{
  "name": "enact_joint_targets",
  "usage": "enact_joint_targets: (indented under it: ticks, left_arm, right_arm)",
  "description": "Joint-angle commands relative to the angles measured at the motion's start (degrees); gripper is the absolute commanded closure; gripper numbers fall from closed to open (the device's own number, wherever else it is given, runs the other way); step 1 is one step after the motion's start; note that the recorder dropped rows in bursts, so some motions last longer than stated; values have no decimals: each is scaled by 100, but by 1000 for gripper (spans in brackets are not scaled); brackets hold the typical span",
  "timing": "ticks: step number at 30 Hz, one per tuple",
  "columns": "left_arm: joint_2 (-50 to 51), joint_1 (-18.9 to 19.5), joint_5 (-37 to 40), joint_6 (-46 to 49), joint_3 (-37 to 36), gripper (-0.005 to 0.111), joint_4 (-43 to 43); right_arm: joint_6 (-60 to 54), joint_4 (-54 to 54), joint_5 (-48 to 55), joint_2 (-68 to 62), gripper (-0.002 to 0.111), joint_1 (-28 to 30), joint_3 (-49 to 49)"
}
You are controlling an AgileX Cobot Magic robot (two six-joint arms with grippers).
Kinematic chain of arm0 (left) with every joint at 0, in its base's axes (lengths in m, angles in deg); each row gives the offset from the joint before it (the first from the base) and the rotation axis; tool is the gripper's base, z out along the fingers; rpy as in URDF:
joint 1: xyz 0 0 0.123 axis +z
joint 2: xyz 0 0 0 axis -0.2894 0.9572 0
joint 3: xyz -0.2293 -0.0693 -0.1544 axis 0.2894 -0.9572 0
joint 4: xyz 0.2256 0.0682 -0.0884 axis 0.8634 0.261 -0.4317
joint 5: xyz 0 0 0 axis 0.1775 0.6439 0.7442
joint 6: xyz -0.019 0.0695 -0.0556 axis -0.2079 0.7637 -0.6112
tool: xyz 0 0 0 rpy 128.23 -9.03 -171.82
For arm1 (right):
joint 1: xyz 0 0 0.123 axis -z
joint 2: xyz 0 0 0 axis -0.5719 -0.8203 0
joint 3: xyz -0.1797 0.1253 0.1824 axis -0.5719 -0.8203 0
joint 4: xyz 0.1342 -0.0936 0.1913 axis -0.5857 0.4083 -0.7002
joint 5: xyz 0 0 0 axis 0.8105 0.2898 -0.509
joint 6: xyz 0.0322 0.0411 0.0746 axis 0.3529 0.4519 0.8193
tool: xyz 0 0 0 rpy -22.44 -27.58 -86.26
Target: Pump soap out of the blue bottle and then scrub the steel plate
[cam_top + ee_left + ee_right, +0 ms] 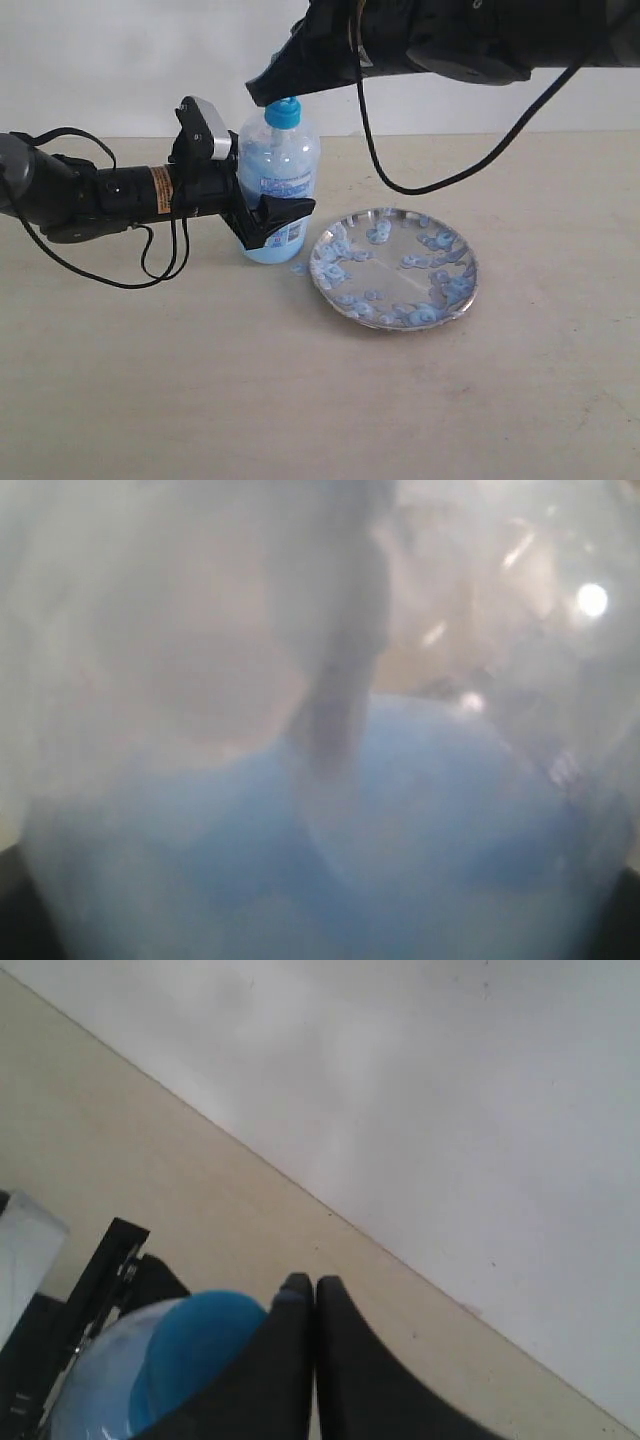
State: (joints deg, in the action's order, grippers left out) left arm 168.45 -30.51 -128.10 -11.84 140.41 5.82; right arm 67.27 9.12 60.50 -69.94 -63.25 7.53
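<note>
You're mid-pump: left gripper clamps the blue bottle, closed right gripper over its pump head; soapy steel plate awaits scrubbing.

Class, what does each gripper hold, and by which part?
The left gripper clasps the blue bottle around its lower body. The right gripper, fingers shut together, holds nothing; it sits over the pump head.
</note>
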Motion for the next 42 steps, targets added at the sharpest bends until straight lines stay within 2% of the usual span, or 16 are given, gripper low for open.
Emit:
enact_joint_targets:
  ticks: [1,7,14,18,27,42]
  left_arm:
    - [-23,-39,196,147,8,103,96]
    - [-23,-39,196,147,8,103,96]
    - [-23,-39,196,147,8,103,96]
    - [-23,-39,221,148,8,103,96]
    - [-23,-39,245,148,8,103,96]
    - [-23,-39,318,148,8,103,96]
  right_arm:
    - [-131,-38,158,4,109,-150,-119]
    - [-401,187,91,4,109,-150,-82]
    - [-432,434,67,81,109,-150,530]
    - [-331,89,277,369,109,-240,440]
    - [-453,68,716,621,109,-756,-78]
    - [-542,444,1004,461,109,-746,-166]
